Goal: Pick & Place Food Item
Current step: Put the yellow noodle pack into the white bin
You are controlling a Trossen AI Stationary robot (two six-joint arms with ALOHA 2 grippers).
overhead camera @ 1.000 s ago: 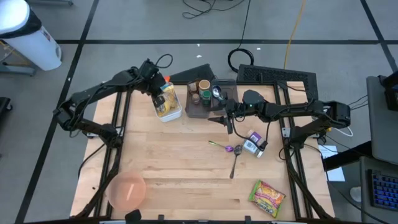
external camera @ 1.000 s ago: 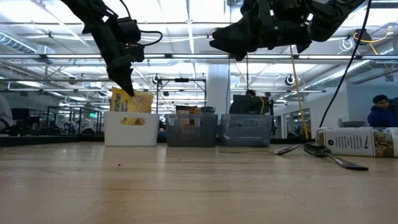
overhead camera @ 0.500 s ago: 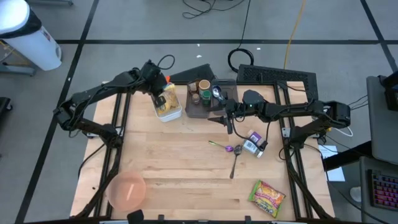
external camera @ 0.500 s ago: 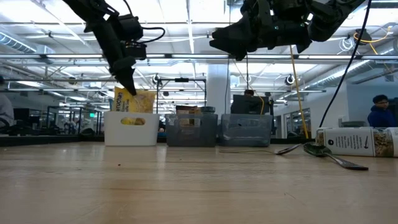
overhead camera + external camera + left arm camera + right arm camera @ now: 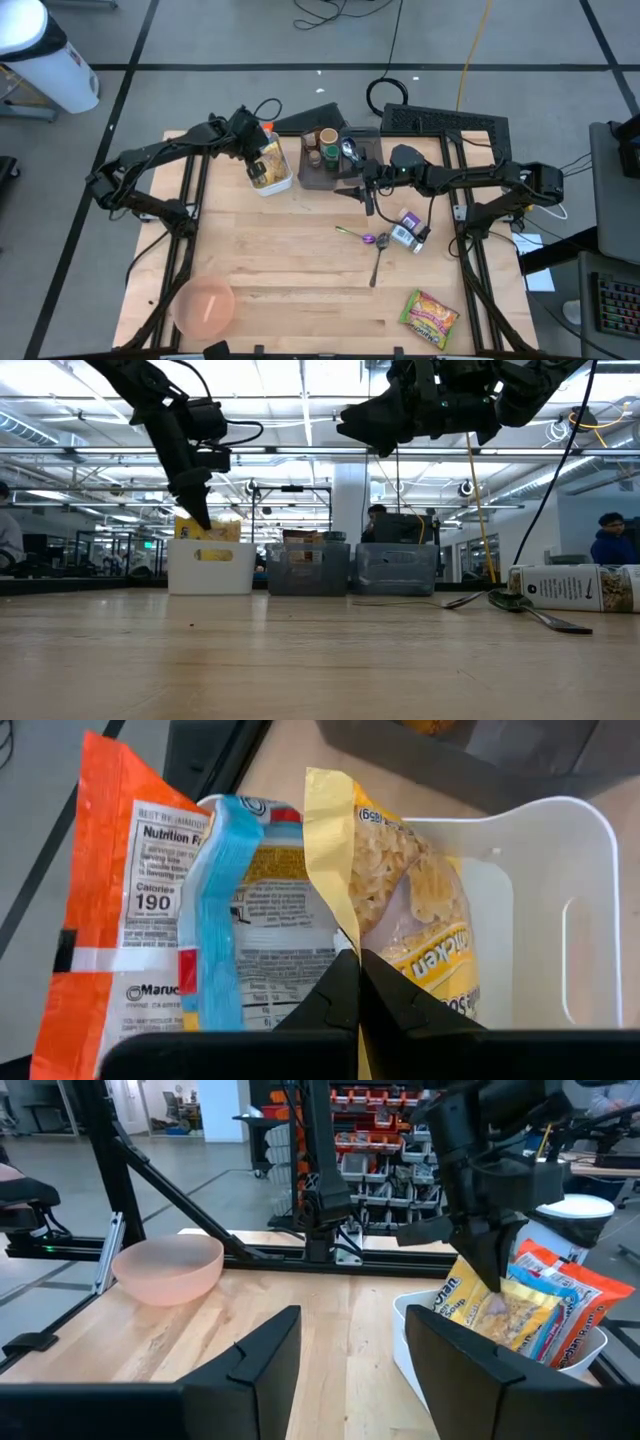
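Observation:
A yellow noodle packet [image 5: 420,910] stands in the white bin [image 5: 275,182] at the table's far left, next to an orange packet [image 5: 115,900] and a blue-edged one [image 5: 225,910]. My left gripper [image 5: 358,988] is above the bin and shut on the yellow packet [image 5: 212,530]. In the low view it [image 5: 198,518] reaches down to the bin's [image 5: 210,567] top. My right gripper [image 5: 350,1370] hangs open and level over the table's middle [image 5: 364,192], with nothing between its fingers. My left gripper pinches the yellow packet's flat sealed top edge [image 5: 335,915] between its two fingers. The fingers slant down from above. The packet hangs upright below them with its lower part inside the white bin; whether it rests on the bin's floor is hidden.
Grey bins [image 5: 330,152] with jars stand right of the white bin. A spoon [image 5: 377,262], a small purple thing [image 5: 368,239] and a lying carton [image 5: 405,232] are mid-table. A green-yellow packet [image 5: 430,314] lies near right, a pink bowl [image 5: 204,306] near left.
My left gripper has sunk toward the white bin, still shut on the yellow packet. The packet has gone down with it and now stands lower in the bin, upright as before.

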